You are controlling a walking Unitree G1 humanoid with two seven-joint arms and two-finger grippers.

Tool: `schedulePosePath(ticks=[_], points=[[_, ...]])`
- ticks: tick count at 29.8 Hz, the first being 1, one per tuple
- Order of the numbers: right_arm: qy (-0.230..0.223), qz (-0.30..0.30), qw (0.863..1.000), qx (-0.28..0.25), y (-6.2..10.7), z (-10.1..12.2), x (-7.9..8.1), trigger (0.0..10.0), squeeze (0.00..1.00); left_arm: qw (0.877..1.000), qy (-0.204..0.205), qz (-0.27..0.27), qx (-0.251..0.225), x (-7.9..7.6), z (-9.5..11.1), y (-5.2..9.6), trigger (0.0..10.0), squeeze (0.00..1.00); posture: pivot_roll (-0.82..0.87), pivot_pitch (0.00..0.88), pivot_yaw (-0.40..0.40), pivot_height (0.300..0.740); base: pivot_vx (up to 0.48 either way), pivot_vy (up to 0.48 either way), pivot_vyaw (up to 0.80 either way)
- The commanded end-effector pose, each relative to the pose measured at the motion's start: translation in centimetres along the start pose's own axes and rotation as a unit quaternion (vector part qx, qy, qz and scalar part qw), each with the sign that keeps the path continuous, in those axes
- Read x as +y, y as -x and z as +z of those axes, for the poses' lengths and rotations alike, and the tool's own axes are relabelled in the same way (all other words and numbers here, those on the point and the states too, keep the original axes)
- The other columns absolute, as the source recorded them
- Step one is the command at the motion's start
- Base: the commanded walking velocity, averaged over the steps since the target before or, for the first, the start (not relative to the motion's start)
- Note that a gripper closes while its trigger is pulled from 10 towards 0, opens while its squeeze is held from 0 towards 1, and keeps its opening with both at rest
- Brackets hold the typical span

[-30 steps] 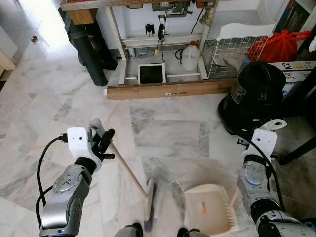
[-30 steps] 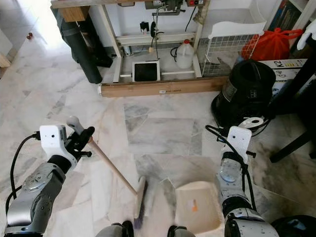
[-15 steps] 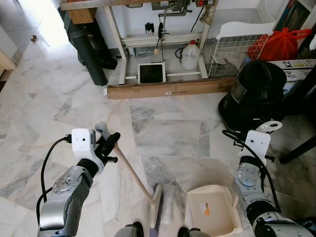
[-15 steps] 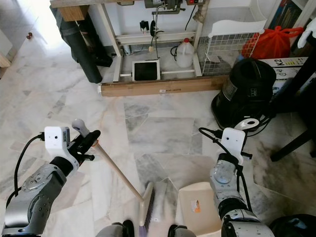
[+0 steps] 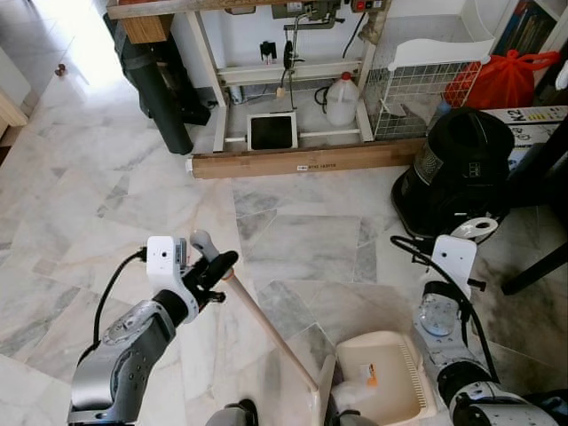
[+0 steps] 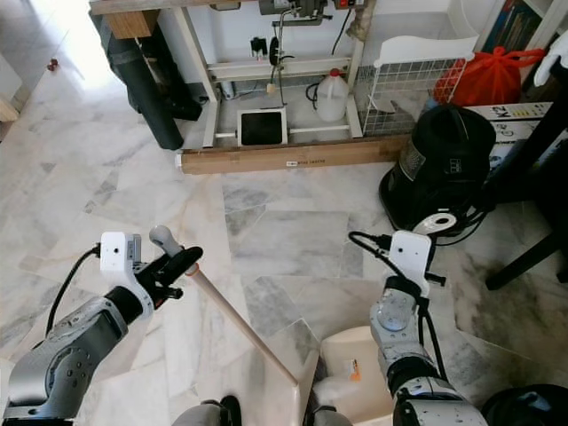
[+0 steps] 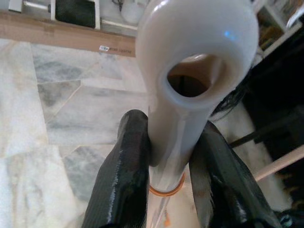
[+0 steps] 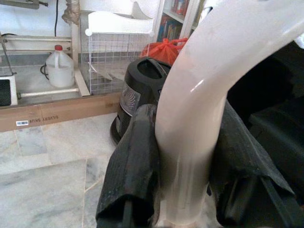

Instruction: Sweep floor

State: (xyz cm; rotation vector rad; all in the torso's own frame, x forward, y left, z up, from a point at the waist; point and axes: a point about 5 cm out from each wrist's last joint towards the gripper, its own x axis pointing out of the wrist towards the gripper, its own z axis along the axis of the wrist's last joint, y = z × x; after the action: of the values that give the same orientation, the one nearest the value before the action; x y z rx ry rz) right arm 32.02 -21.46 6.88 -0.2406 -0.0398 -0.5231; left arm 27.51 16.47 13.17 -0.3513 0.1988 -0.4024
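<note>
While the left gripper [image 7: 167, 166] clamps the broom [image 5: 266, 324] by its grey handle end, its head sits at the mouth of the beige dustpan [image 5: 386, 382], whose handle the right gripper [image 8: 183, 175] grasps, near the black vacuum [image 5: 457, 169].

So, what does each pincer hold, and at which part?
The left pincer grips the broom at the top of its handle, below the hanging hole. The right pincer grips the dustpan by its white handle.

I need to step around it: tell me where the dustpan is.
In the head views the dustpan sits on the marble floor low and right of centre, right beside the broom head, with the black vacuum beyond it. The right gripper holds its handle.
</note>
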Motion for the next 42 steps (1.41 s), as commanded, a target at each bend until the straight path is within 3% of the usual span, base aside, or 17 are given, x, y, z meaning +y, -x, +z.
schedulePosePath(ticks=[1, 4, 6, 11, 12, 17, 22, 30, 38, 42], points=[[0.013, 0.016, 0.999, 0.041, 1.4, -1.7, 0.6, 10.0, 0.00, 0.999, 0.034, -0.022, -0.008, -0.6, 0.3, -0.1, 10.0, 0.00, 0.21, 0.198, 0.074, 0.740, 0.000, 0.000, 0.00], [0.005, 0.022, 0.999, 0.048, 1.9, -1.9, 1.1, 10.0, 0.00, 0.997, 0.063, -0.022, -0.025, -0.7, 0.7, -0.4, 10.0, 0.00, 0.20, 0.191, 0.075, 0.740, 0.000, 0.000, 0.00], [0.003, 0.028, 0.998, 0.049, 2.1, -2.0, 1.4, 10.0, 0.00, 0.999, 0.026, 0.010, -0.045, 0.1, 1.6, -0.3, 10.0, 0.00, 0.21, 0.189, 0.075, 0.740, 0.000, 0.000, 0.00], [0.003, 0.030, 0.998, 0.053, 2.2, -2.1, 1.5, 10.0, 0.00, 0.999, -0.008, 0.029, -0.045, 0.6, 2.3, 0.1, 10.0, 0.00, 0.21, 0.186, 0.076, 0.740, 0.000, 0.000, 0.00], [0.003, 0.031, 0.998, 0.055, 2.3, -2.2, 1.5, 10.0, 0.00, 0.998, -0.037, 0.036, -0.032, 1.0, 2.7, 0.7, 10.0, 0.00, 0.22, 0.183, 0.078, 0.740, 0.000, 0.000, 0.00], [0.002, 0.032, 0.998, 0.056, 2.3, -2.1, 1.6, 10.0, 0.00, 0.996, -0.077, 0.039, -0.003, 1.6, 2.8, 1.6, 10.0, 0.00, 0.22, 0.181, 0.080, 0.740, 0.000, 0.000, 0.00], [0.001, 0.033, 0.998, 0.057, 2.1, -2.0, 1.7, 10.0, 0.00, 0.989, -0.135, 0.018, 0.060, 2.3, 2.2, 2.6, 10.0, 0.00, 0.22, 0.173, 0.083, 0.740, 0.000, 0.000, 0.00], [0.002, 0.031, 0.998, 0.056, 1.9, -1.9, 1.6, 10.0, 0.00, 0.985, -0.117, -0.039, 0.118, 1.6, 0.6, 3.0, 10.0, 0.00, 0.22, 0.171, 0.085, 0.740, 0.000, 0.000, 0.00], [0.003, 0.025, 0.998, 0.054, 1.6, -1.8, 1.2, 10.0, 0.00, 0.986, -0.070, -0.064, 0.138, 1.8, 0.6, 3.2, 10.0, 0.00, 0.22, 0.170, 0.088, 0.740, 0.000, 0.000, 0.00], [0.003, 0.023, 0.998, 0.054, 1.5, -1.7, 1.2, 10.0, 0.00, 0.984, -0.054, -0.091, 0.146, 1.1, 0.6, 3.5, 10.0, 0.00, 0.21, 0.170, 0.088, 0.740, 0.000, 0.000, 0.00]])
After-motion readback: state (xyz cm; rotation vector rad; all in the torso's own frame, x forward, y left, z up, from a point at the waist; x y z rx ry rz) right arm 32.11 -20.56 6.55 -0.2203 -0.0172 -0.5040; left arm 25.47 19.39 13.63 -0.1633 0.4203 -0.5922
